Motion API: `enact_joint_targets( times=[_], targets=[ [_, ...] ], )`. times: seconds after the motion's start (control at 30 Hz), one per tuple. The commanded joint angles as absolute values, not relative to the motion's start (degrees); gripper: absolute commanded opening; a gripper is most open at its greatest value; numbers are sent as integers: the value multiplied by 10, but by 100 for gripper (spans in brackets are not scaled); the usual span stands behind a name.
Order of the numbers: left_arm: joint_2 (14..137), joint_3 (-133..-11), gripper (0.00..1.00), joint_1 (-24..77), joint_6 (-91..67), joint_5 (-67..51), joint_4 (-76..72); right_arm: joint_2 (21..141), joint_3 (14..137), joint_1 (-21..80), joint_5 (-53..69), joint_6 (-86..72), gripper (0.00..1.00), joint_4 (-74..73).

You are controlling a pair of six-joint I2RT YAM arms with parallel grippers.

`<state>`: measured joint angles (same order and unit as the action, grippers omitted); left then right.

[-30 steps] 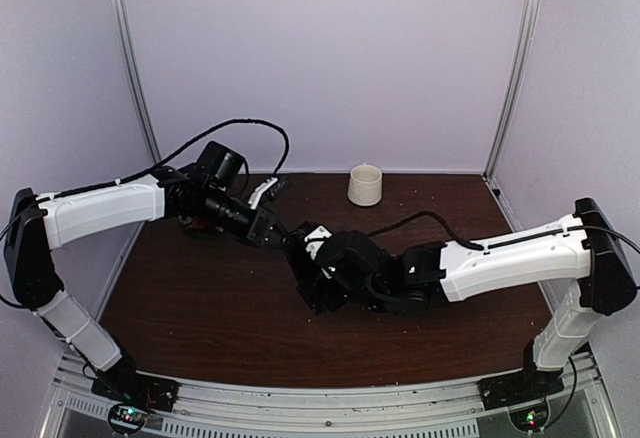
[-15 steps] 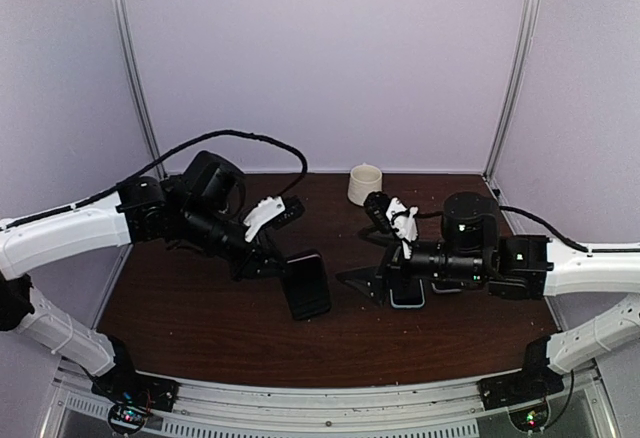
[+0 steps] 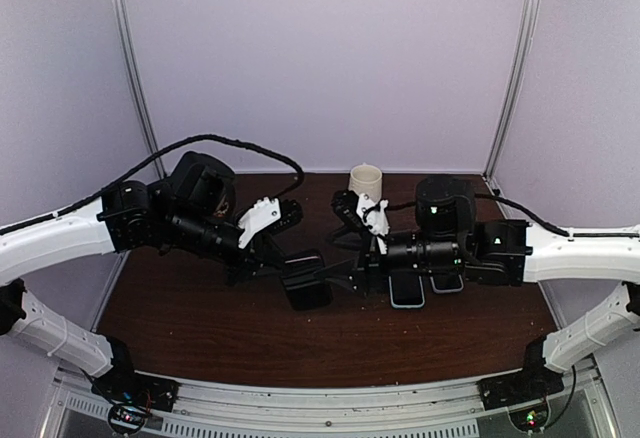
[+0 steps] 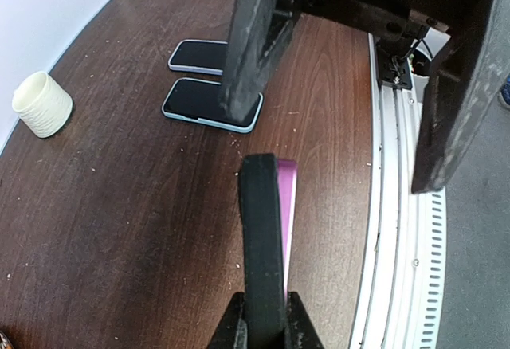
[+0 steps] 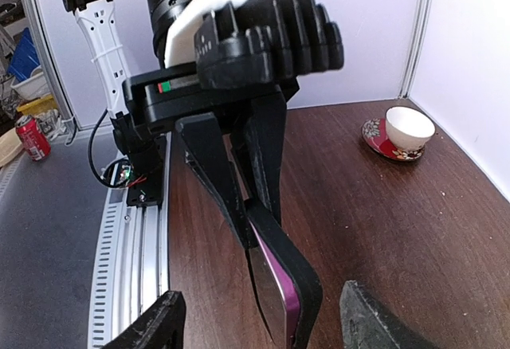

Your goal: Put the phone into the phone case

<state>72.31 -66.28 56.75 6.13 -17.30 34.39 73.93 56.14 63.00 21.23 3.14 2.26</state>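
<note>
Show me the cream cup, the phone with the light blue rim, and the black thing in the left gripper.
cream cup point(image 3: 366, 187): top view, its outer side wall.
phone with the light blue rim point(image 4: 195, 99): left wrist view, middle of its dark screen.
black thing point(image 4: 261, 221): left wrist view, its black upper edge.

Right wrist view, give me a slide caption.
Left gripper holds a phone edge-on over the table, framed by the open right gripper.

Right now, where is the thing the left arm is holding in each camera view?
Top external: black-and-purple slab, centre, between the arms.
Left wrist: bottom centre, edge-on.
Right wrist: bottom centre, tilted.
Shared landmark: the left fingers clamping it.
</note>
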Motion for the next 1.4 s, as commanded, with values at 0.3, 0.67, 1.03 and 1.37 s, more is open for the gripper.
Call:
enact_joint_targets(
  times=[0.3, 0.67, 1.03, 1.37],
  targets=[
    [702, -667, 0, 572, 75, -200, 292, 795, 606, 620, 252, 62, 41, -4],
    [692, -668, 0, 573, 71, -222, 285, 774, 604, 616, 252, 68, 0, -2],
    [663, -674, 0, 573, 65, -237, 269, 770, 591, 610, 249, 68, 72, -44],
    [667, -676, 0, 574, 62, -246, 269, 788, 581, 609, 275, 34, 9, -28]
  ],
)
